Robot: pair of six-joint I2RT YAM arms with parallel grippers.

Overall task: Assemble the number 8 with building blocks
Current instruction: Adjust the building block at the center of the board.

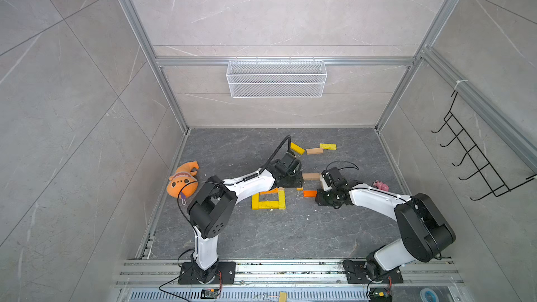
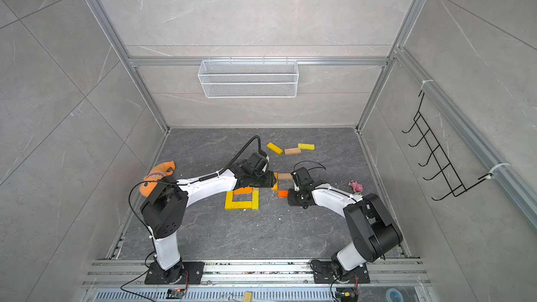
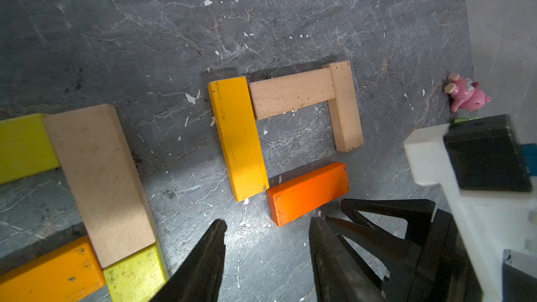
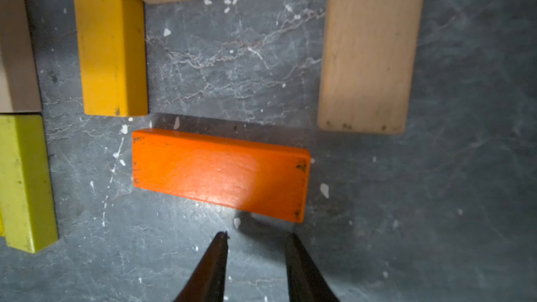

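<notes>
Several building blocks lie flat on the dark floor. A closed square of yellow, orange and tan bars [image 1: 267, 205] sits near the left arm. Beside it a yellow bar [image 3: 236, 137] and two tan bars [image 3: 290, 94] [image 3: 345, 106] form three sides of another square. An orange bar [image 4: 220, 172] lies slanted along the fourth side, with a gap to the tan bar. My left gripper [image 3: 267, 225] hovers open and empty just short of the orange bar. My right gripper [image 4: 258, 236] is open by a narrow gap, empty, with its tips close to the orange bar's long edge.
Three loose bars [image 1: 314, 151] lie toward the back wall. An orange plush toy [image 1: 183, 180] rests at the left wall and a small pink toy [image 1: 381, 185] at the right. A wire basket [image 1: 276, 78] hangs on the back wall, a black hook rack [image 1: 479, 155] on the right wall.
</notes>
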